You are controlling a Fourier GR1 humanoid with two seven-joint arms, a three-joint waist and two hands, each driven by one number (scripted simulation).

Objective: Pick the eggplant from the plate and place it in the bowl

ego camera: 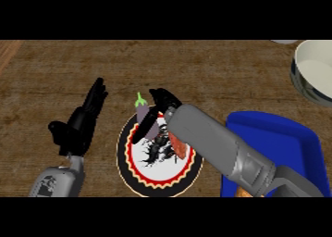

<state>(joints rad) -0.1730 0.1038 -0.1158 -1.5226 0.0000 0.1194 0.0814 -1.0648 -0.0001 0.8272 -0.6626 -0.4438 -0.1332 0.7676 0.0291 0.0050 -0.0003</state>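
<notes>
A dark purple eggplant with a green stem lies at the far end of a round plate with a red, black and cream pattern. My right hand is on top of the eggplant, fingers curled down round its right side, and its forearm covers the plate's right part. The white bowl stands at the far right, cut by the view's edge. My left hand rests open to the left of the plate, fingers pointing up.
A blue tray lies to the right of the plate, under my right forearm. A lighter wooden strip runs along the far left of the brown counter.
</notes>
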